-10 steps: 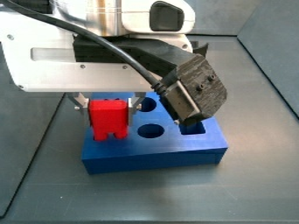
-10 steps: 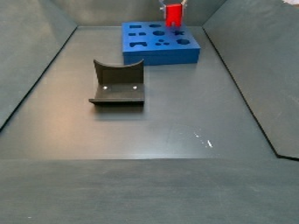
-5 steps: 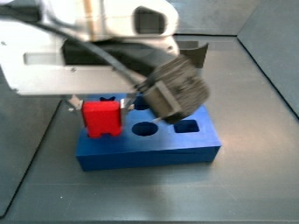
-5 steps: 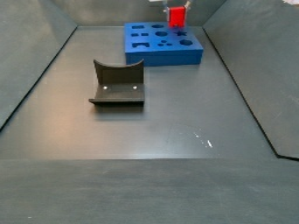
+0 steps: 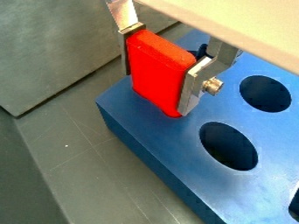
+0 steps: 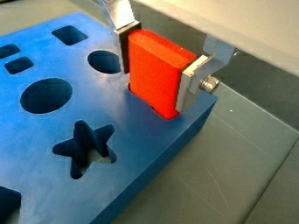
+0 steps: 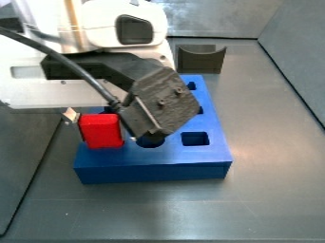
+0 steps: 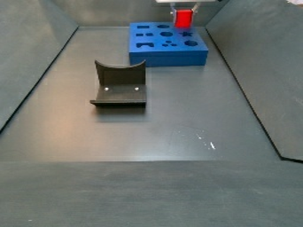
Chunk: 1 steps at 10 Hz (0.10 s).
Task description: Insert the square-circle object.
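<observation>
- The gripper [image 5: 159, 59] is pinching the square-circle object [image 5: 156, 73], that bright red plastic block, one flat silver finger [image 5: 121, 15] against each side. Same grip from the opposite angle: gripper [image 6: 160, 59], red block [image 6: 156, 73], finger [image 6: 197, 77] flush on its side face.
- The red block sits upright right at the top face of the blue board [image 5: 176, 157], next to a corner of it. Its lower end is at board level, but I can't tell from either wrist view if the prongs are actually down in a hole or just resting on the surface.
- On the blue board [image 6: 47, 166] there are round holes, small square ones and a star-shaped cutout [image 6: 83, 147], all well clear of the red block except one round hole just beside it.
- In a side view the arm's big white housing covers only the back left part of the board [image 7: 152, 166], and the red piece [image 7: 99, 131] pokes out beside the dark camera body mounted at the wrist.
- In a side view looking down the length of the bench, the board [image 8: 166, 49] sits near the far edge of the bench, a bit toward the far right corner, with the red block [image 8: 183, 19] above its far right part.
- The fixture [image 8: 120, 86], the dark bracket on its base plate, stands around mid-bench toward the left edge, well apart from the board. It also shows up behind the board in a side view [image 7: 200, 57].
</observation>
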{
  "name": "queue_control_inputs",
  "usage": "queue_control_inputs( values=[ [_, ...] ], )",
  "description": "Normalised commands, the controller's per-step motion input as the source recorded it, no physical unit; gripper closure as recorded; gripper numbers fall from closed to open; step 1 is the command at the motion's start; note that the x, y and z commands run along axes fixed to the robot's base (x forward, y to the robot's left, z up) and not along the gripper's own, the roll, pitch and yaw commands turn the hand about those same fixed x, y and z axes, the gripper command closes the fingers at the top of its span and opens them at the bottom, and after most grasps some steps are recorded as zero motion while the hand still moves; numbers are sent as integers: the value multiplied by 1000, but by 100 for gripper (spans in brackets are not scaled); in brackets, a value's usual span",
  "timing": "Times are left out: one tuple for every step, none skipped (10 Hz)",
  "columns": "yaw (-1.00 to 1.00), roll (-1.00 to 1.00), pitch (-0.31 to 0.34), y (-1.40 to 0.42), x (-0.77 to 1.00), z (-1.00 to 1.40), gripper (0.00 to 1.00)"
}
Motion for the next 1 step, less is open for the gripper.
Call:
queue_control_inputs(
  values=[
    [0, 0, 0, 0, 0, 0, 100]
  ],
)
